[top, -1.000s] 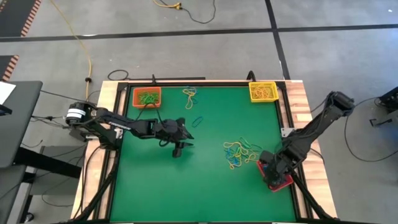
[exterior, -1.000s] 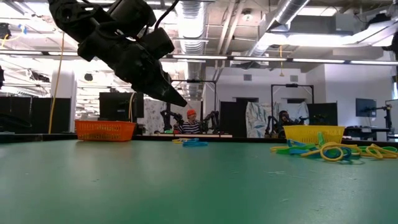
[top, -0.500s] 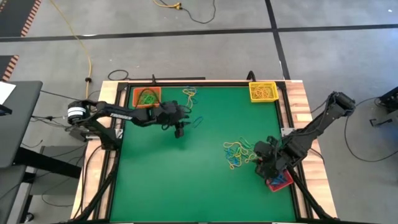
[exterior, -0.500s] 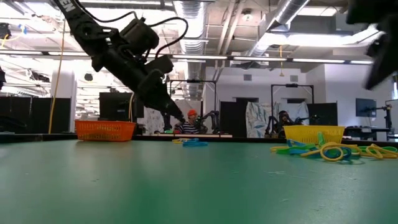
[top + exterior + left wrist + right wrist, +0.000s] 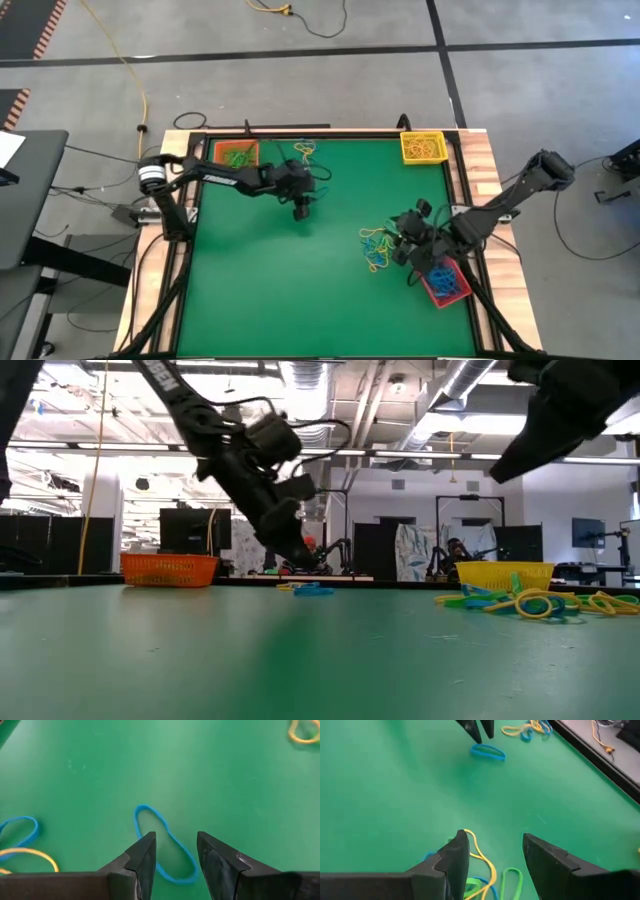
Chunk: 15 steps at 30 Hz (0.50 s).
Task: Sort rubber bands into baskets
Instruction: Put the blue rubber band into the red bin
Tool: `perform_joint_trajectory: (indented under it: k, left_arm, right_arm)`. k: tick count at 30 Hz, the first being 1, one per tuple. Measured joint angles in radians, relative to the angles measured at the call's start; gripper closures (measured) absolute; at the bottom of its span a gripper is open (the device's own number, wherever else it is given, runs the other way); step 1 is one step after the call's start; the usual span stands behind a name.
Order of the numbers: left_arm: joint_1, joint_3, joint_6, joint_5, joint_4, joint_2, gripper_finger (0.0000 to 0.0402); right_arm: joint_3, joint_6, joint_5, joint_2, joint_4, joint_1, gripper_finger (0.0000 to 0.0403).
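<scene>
From above, the left gripper (image 5: 303,208) hangs over the green table (image 5: 260,290) with a lone blue rubber band (image 5: 318,194) just beside its tips; the orange basket (image 5: 237,155), holding green bands, sits behind it near the table's far edge, beside a small cluster of bands (image 5: 305,151). The right gripper (image 5: 405,237) hovers at the edge of a tangled pile of rubber bands (image 5: 380,246), the red basket (image 5: 445,283) just behind it under its arm, the yellow basket (image 5: 422,146) well apart at the far corner.

At table height, the left gripper (image 5: 300,550) points down above the mat, clear of the surface, the orange basket (image 5: 169,569) off to one side and the yellow basket (image 5: 503,573) to the other, behind the pile (image 5: 530,603).

The left wrist camera shows the left gripper (image 5: 175,849) spread, its fingers (image 5: 142,855) empty and straddling the blue band (image 5: 164,844) that lies flat on the mat beneath them.

The right wrist camera shows the right gripper (image 5: 495,851) spread wide and holding nothing, the yellow, green and blue strands of the pile (image 5: 485,872) lying between and just below its fingers (image 5: 455,857); the blue band (image 5: 488,752) and the other arm's tips lie well ahead.
</scene>
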<state>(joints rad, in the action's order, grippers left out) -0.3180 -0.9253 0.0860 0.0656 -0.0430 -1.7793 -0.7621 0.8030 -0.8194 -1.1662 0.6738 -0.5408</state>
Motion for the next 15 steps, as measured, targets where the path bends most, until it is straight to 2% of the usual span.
perform_joint_trajectory:
  k: [12,15]
  left_arm:
    - [-0.03,-0.17,0.019,0.067,0.146,-0.183,0.027]
    - [-0.022,-0.181,0.04,0.048,0.167,-0.196,0.0285]
  right_arm:
    - [0.002,0.009,0.017,-0.104,-0.009,0.005,0.0191]
    - [0.002,0.011,0.018,-0.141,-0.013,0.005,0.0191]
